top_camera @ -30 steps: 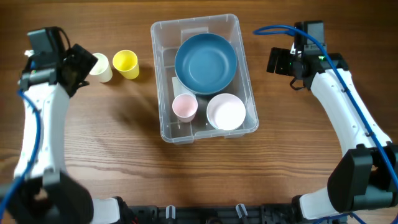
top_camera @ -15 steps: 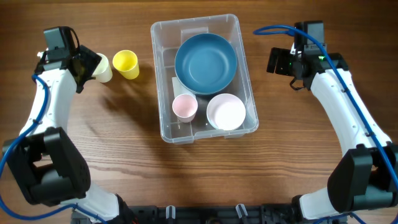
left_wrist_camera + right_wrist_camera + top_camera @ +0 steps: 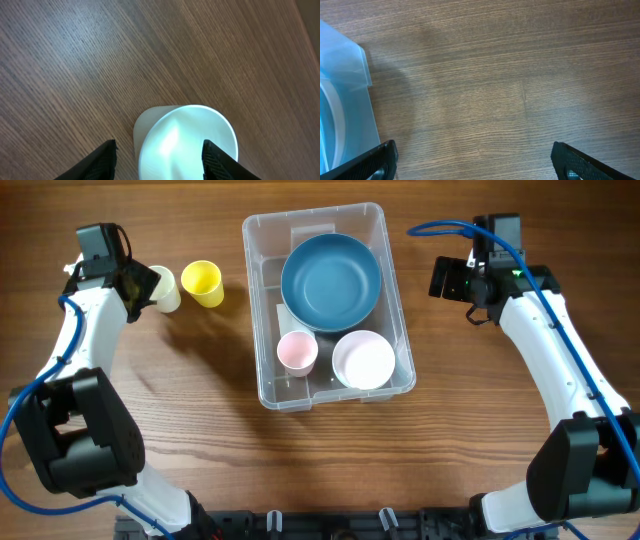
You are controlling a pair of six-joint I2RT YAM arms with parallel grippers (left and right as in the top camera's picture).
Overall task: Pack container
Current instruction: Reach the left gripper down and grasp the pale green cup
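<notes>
The clear plastic container (image 3: 395, 255) stands at the table's middle and holds a blue bowl (image 3: 331, 276), a pink cup (image 3: 297, 351) and a white bowl (image 3: 363, 359). A cream cup (image 3: 165, 288) and a yellow cup (image 3: 202, 282) stand to its left. My left gripper (image 3: 143, 285) is open, one finger over the cream cup's mouth and the other outside its wall, without pressing it. My right gripper (image 3: 447, 277) is open and empty, right of the container; the container's corner (image 3: 350, 85) shows at the left of the right wrist view.
Wood table all round. A blue cable (image 3: 445, 227) loops above the right arm.
My left arm has lowered toward the cream cup, and its fingers now straddle the cup's wall. The right arm has not moved.
</notes>
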